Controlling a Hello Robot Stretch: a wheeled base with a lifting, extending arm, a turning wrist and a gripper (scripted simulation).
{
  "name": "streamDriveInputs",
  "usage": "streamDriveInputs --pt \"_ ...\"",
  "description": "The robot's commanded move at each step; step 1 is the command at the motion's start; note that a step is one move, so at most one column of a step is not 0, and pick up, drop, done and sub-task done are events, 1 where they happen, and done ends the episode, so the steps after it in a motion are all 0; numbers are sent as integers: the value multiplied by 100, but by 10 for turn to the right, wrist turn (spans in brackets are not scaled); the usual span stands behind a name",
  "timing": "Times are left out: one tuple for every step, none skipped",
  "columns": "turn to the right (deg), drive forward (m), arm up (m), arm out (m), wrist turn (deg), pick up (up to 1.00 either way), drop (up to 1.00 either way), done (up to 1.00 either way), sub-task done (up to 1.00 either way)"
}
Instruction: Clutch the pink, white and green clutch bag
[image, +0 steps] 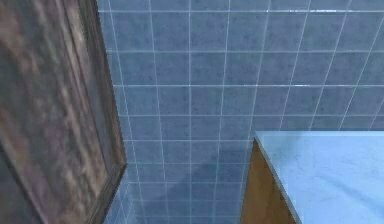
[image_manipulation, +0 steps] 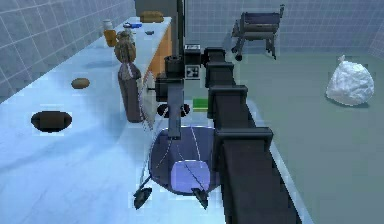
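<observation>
Ahead, a dark wooden door (image: 50, 110) stands close on the forward view's left. A blue tiled wall (image: 230, 70) closes the way beyond it. The corner of a pale countertop (image: 330, 170) juts in at the lower right, leaving only a narrow strip of wall and floor between door and counter.

To the arm's side, the same kind of pale counter (image_manipulation: 60, 170) runs away along the left, its edge beside the dark arm (image_manipulation: 245, 150). The gripper (image_manipulation: 172, 197) hangs over this edge, its thin fingers spread around a rounded blue-violet shape (image_manipulation: 185, 160); I cannot tell whether it has hold of anything.

A small green patch (image_manipulation: 200, 103) shows between gripper body and arm; it may be the clutch bag, but too little shows to say.

A brown bottle (image_manipulation: 128, 90) stands near the gripper, with a dark oval object (image_manipulation: 50, 121) and a brown lump (image_manipulation: 80, 83) farther left. Any print on the bottle is too small to read.

Right of the arm the grey floor (image_manipulation: 320, 150) lies open as far as a white sack (image_manipulation: 350, 82) and a dark cart (image_manipulation: 260, 30).
</observation>
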Motion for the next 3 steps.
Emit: streamDriveInputs --pt "0 0 0 0 450 0 0 0 0" --pt "0 0 0 0 450 0 0 0 0" --pt "0 0 0 0 450 0 0 0 0"
